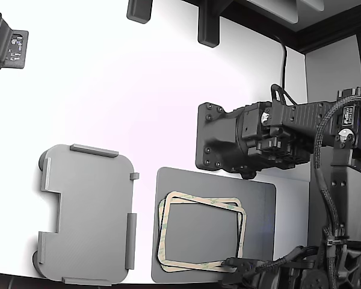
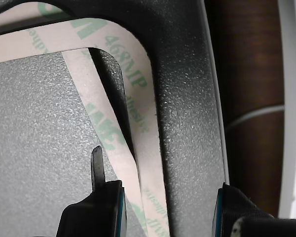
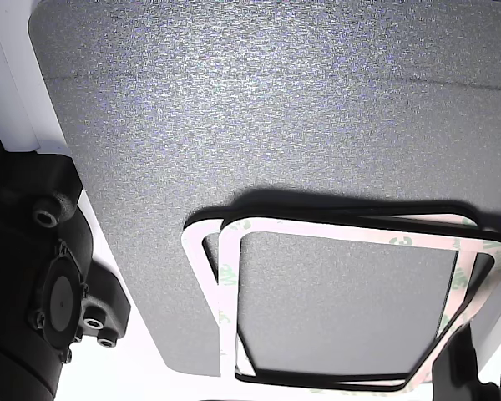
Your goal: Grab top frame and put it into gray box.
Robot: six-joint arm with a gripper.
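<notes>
Two beige frames lie stacked and slightly skewed on a dark gray mat [image 1: 259, 198]. The top frame [image 1: 198, 205] also shows in the other view [image 3: 359, 232] and in the wrist view [image 2: 103, 123]. The second frame [image 2: 143, 98] lies under it. My gripper [image 1: 230, 263] is at the frames' corner near the mat's front edge, on the exterior view's right. In the wrist view my gripper [image 2: 163, 212] is open, with its fingers [image 2: 96, 207] on either side of the two frame strips. The light gray box [image 1: 87, 214] lies empty at the exterior view's left.
My black arm's base stands on the table behind the mat. Cables and a dark stand [image 1: 340, 229] fill the exterior view's right side. Black fixtures [image 1: 207, 24] sit at the table's back edge. White tabletop [image 1: 108, 90] lies around the box and mat.
</notes>
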